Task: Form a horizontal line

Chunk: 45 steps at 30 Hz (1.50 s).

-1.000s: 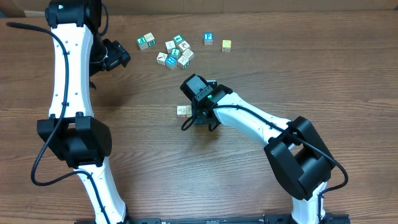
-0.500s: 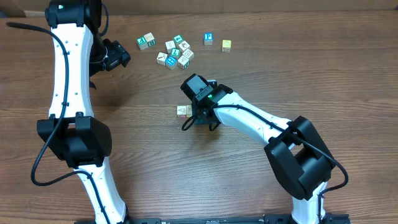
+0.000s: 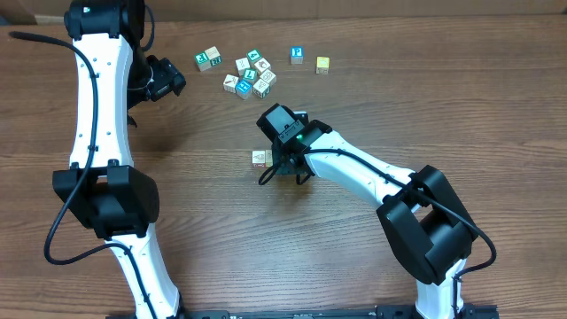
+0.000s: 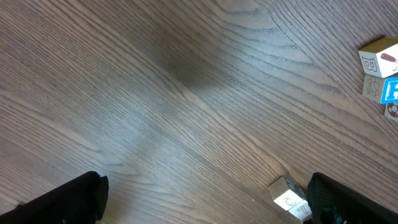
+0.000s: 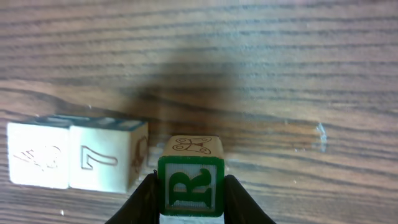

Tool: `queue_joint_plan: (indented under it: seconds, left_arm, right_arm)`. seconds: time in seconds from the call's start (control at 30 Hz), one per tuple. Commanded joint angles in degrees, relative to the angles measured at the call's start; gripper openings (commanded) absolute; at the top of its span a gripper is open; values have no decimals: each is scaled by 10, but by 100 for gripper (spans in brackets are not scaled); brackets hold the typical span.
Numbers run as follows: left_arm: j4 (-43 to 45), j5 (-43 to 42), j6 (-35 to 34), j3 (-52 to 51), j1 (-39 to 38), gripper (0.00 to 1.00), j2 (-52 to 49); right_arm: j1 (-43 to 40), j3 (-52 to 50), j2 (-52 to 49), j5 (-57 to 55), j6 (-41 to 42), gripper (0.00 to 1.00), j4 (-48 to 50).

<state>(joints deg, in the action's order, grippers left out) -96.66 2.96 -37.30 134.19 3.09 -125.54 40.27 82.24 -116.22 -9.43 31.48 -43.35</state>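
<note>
Right gripper (image 5: pixel 189 186) pinched a small whitish wooden cube with a green R (image 5: pixel 189 177). Its black fingers (image 5: pixel 144 200) pressed against the cube's left and right faces, so the jaws stood only as wide as that cube.

We took the row of two whitish wooden cubes (image 5: pixel 69 163) as our landmark. The pair sat side by side and touching on the brown wood-grain table (image 5: pixel 261 56), and the cube at the row's right end showed a faint reddish 7. The held cube stood just right of that row in the wrist view, a little nearer the camera. We could not tell whether it touched the 7 cube or rested on the table.

Well apart from the row, the left gripper (image 3: pixel 166 80) hung with its jaws spread fully and nothing between them.

Seen from overhead, a loose jumble of white and teal cubes (image 3: pixel 250 75) lay beyond the row. A blue-and-white cube (image 3: pixel 297 55) and a yellow cube (image 3: pixel 322 64) lay off to that jumble's side, still farther from the row.
</note>
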Motion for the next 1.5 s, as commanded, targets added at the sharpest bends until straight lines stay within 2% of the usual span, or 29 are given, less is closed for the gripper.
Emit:
queue_joint_plan:
  seconds: [0.0,0.3,0.6,1.07,1.13,1.2,1.33,1.47]
  left_arm:
    - [-1,0,5,0,-2,100,-4]
    - [-1,0,5,0,-2,99,-4]
    - [-1,0,5,0,-2,100,-4]
    - [-1,0,5,0,-2,100,-4]
    - [-1,0,5,0,-2,99,-4]
    - [-1,0,5,0,-2,100,-4]
    - [-1,0,5,0,-2,100,-4]
    - [-1,0,5,0,-2,100,-4]
  right_arm:
    - [-4,10,1,-10,2,25,12]
    - [-4,10,1,-10,2,27,13]
    - [-4,10,2,-10,2,41,13]
    - [-38,63,8,-30,2,42,5]
    - [-49,63,9,-30,2,39,0]
    - [-68,63,9,-24,2,29,-27]
    - [-90,61,9,12,2,4,-73]
    - [-94,36,8,55,2,4,-82]
